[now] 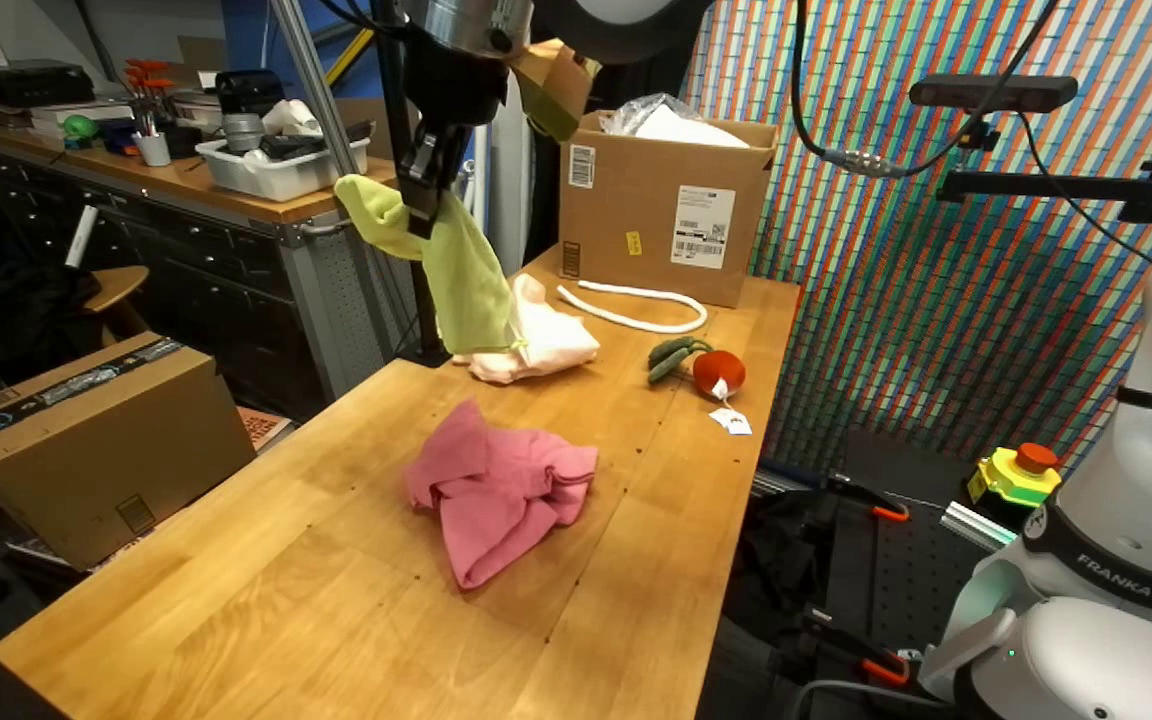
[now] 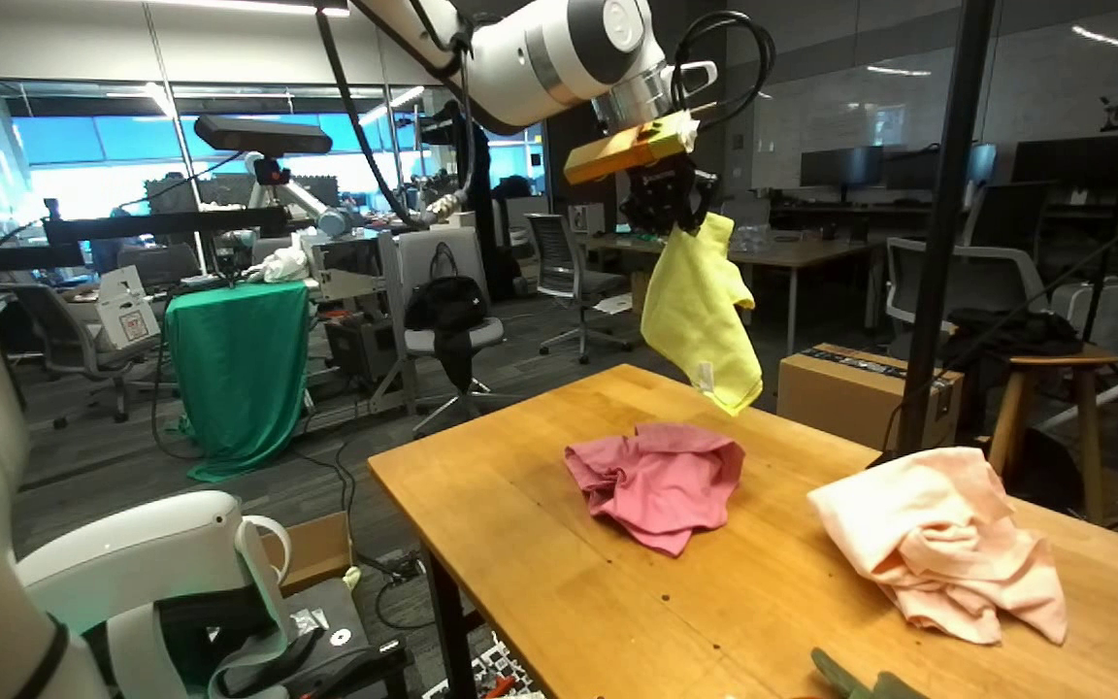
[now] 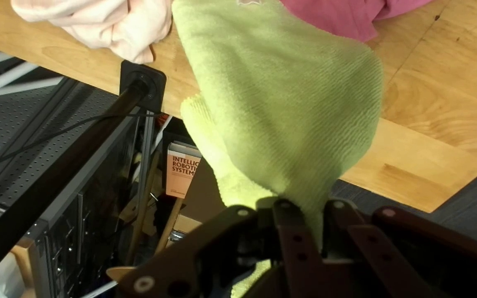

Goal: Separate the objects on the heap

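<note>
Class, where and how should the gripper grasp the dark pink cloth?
Probably pinch a raised central fold of the dark pink cloth from above: it lies crumpled, uncovered, on the table. The gripper must first release the yellow-green cloth.

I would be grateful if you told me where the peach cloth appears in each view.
In an exterior view: peach cloth near the centre, partly behind the green cloth.
In an exterior view: peach cloth at lower right.
Wrist view: peach cloth at upper left, cut off at the top.
Landmark in all three: pink cloth.
</note>
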### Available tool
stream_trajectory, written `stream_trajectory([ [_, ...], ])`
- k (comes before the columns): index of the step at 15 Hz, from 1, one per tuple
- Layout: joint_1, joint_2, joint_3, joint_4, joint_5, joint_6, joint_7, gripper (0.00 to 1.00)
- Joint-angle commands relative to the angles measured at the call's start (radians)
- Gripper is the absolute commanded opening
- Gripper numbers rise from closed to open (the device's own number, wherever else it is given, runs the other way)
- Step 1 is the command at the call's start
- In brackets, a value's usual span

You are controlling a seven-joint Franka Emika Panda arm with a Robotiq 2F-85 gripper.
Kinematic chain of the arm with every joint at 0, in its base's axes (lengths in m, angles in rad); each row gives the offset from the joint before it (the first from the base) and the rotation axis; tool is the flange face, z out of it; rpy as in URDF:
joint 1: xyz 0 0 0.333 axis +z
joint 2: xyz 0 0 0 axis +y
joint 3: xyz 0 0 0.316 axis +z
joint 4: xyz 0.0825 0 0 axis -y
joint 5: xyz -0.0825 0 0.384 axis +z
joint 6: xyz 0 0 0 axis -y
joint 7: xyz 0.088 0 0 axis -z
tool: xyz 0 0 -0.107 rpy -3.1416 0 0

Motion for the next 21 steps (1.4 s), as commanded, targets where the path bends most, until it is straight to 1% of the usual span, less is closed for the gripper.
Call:
stream_trajectory([
  [1, 0.000, -0.025, -0.006, -0.027, 0.072, 0.046, 0.021, 0.03],
  [6, 0.003, -0.026, -0.002, -0.024, 0.158, 0.063, 0.023, 0.03],
  [12, 0.012, -0.017, 0.009, -0.020, 0.204, 0.100, 0.030, 0.03],
  [16, 0.023, 0.001, 0.019, -0.001, 0.236, 0.088, 0.038, 0.03],
  [18, 0.032, 0.018, 0.022, 0.012, 0.227, 0.076, 0.059, 0.03],
  [21, 0.055, 0.056, 0.023, 0.040, 0.177, 0.037, 0.110, 0.03],
])
